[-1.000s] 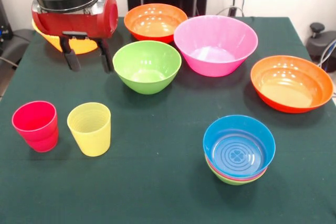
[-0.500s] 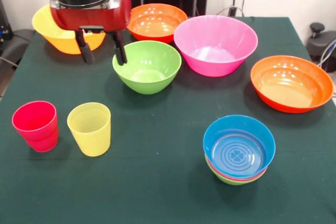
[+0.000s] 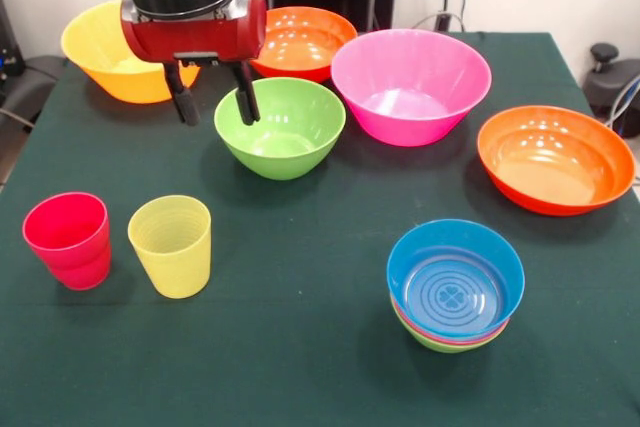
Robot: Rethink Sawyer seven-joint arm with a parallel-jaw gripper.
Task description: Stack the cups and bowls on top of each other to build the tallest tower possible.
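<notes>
Red and black gripper hovering at glossy green plastic bowl's rim, jaws apart, one finger over the rim, ribbed yellow tumbler well apart.

Two cups front left, tower front right — bowls behind

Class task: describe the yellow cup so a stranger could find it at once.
Start at the dark green tablecloth and find the two small ribbed plastic cups standing side by side. Beside the red cup stands the translucent yellow cup, the only yellow one.
</notes>
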